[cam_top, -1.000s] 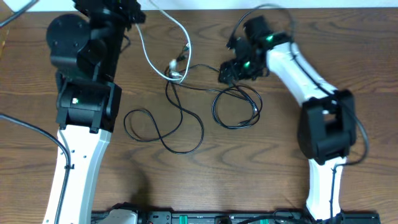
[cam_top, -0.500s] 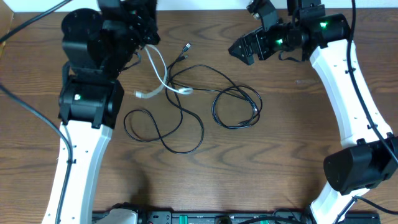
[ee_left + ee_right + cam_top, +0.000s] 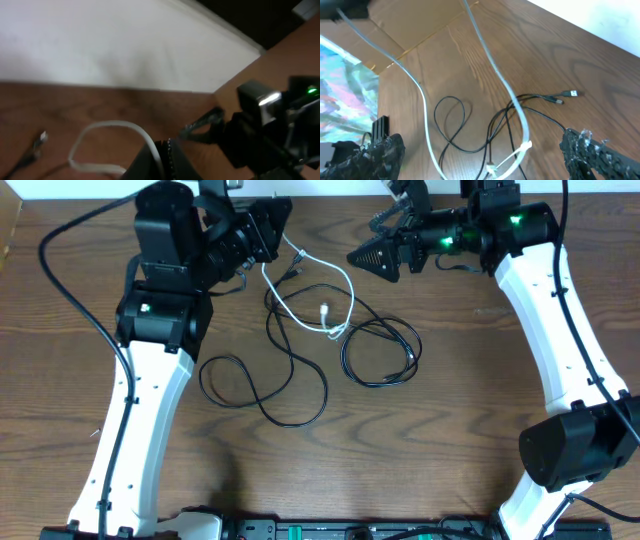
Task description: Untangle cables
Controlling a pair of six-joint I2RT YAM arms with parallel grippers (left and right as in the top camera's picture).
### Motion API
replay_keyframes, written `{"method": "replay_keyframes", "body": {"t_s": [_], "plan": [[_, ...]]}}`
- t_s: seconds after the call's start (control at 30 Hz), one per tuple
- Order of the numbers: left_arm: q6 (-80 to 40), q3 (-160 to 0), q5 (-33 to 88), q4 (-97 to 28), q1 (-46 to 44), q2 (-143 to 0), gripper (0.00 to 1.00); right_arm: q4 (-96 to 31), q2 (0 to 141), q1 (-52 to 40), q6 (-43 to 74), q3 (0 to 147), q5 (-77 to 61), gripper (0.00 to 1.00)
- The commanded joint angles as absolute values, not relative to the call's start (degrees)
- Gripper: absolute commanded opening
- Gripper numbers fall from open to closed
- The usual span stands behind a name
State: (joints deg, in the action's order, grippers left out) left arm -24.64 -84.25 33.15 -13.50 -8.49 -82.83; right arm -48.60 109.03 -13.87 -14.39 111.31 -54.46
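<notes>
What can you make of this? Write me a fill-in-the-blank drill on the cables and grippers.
1. The left gripper is ___ on the white cable.
2. The right gripper is ___, holding nothing.
3. The black cable lies loose on the ___.
Missing words: shut; open; table.

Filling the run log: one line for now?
left tool: shut on white cable | right tool: open, empty | black cable: on table
</notes>
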Motion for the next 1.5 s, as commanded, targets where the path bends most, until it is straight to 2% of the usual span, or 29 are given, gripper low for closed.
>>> {"method": "replay_keyframes", "body": {"t_s": [0.0, 0.13, 0.53, 0.7, 0.93, 1.1, 1.3, 1.47], "plan": [[-25.6, -85.0, 34.5, -16.3, -8.8, -83.9, 0.07, -48.6, 109.1, -14.3, -15.5, 111.1, -55.4, 0.96], [-29.1, -85.0, 34.5, -15.4, -8.8, -83.9, 0.08, -47.5, 109.1, -14.9, -15.4, 110.6, -55.4, 0.95], [-53.1, -85.0, 34.5, -12.3, -8.8, -83.9, 0.07, -39.2, 109.8, -20.2, -10.4, 110.5, -55.7, 0.89], [-59.1, -85.0, 32.3, -12.3, -8.8, -83.9, 0.08, -34.3, 109.8, -23.1, -4.7, 110.5, -55.6, 0.81], [-60.4, -85.0, 30.4, -12.3, -8.9, -83.9, 0.07, -28.2, 111.0, -26.6, 5.5, 110.5, -54.3, 0.71], [-60.3, -85.0, 30.4, -12.3, -8.9, -83.9, 0.07, -25.2, 113.6, -28.4, 11.1, 110.5, -53.5, 0.67], [-59.9, -85.0, 28.0, -12.8, -8.9, -83.9, 0.07, -24.3, 114.5, -29.0, 11.9, 110.5, -54.8, 0.66], [-49.2, -85.0, 22.3, -14.7, -8.9, -83.9, 0.07, -28.0, 114.5, -27.2, 9.5, 110.5, -51.0, 0.68]]}}
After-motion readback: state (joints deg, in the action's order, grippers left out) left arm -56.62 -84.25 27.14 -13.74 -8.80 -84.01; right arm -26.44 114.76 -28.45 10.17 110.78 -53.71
